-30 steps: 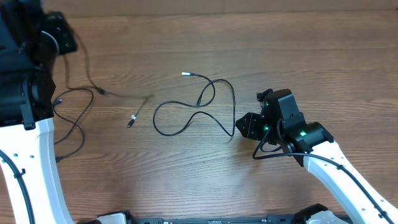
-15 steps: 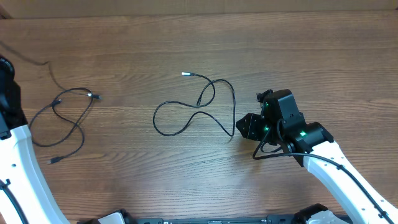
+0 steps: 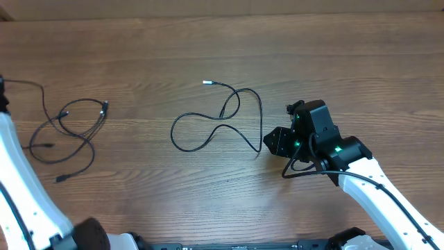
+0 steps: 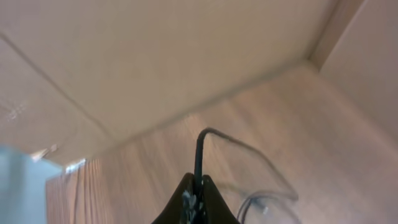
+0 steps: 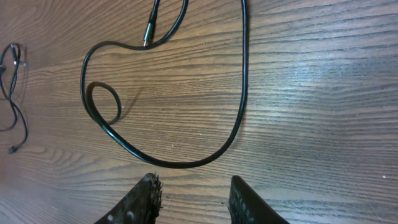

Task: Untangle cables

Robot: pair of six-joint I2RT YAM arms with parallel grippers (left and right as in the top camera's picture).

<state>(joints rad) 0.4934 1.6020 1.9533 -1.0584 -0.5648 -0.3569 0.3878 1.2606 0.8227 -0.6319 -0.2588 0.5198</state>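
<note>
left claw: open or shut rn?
Shut. Left wrist view: the left claw is pinched tight on a thin black cable that rises from between its tips.

DESK FROM ABOVE: A looped cable (image 3: 261,121) lies at the middle of the desk (image 3: 347,55), with one plug end (image 3: 206,82) toward the far side. Its near bend is just beside the right end effector (image 3: 269,141), which stands to its right. From the right wrist, that bend lies just ahead of the spread fingertips (image 5: 149,186), with nothing between them. Well apart to the left, a tangle of cables (image 3: 91,144) lies beside the left arm (image 3: 21,173). One strand (image 3: 28,85) leads from it out of view at the left. The left end effector (image 4: 196,199), above the desk, has a strand pinched between its jaws.
</note>
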